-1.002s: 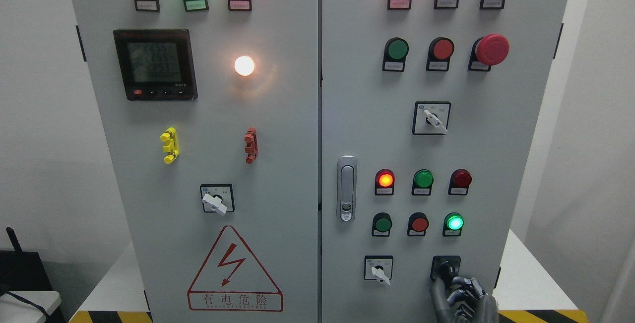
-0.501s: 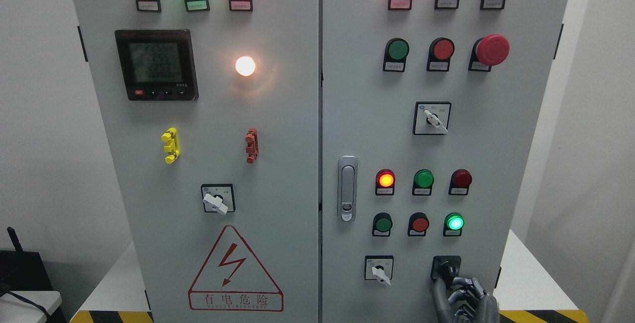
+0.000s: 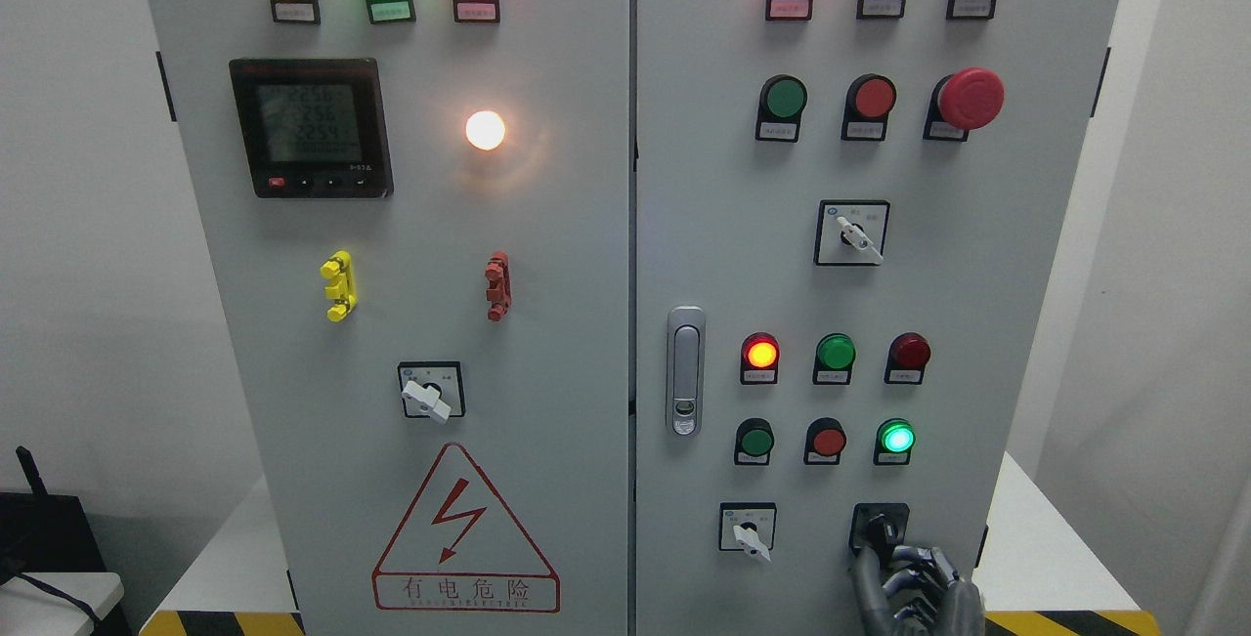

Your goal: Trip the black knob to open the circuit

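Grey cabinet doors [image 3: 547, 255] glow with indicator lamps; low on the right door, the robot's right hand [image 3: 914, 582] apparently curls its fingers [image 3: 868, 568] onto the black knob [image 3: 880, 529], placed to twist it.

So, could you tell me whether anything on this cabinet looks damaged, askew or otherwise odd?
Nothing stands out. The cabinet doors look shut and unmarked, and the lamps and buttons sit in even rows. The right hand reaches up to the black knob at the lower right.
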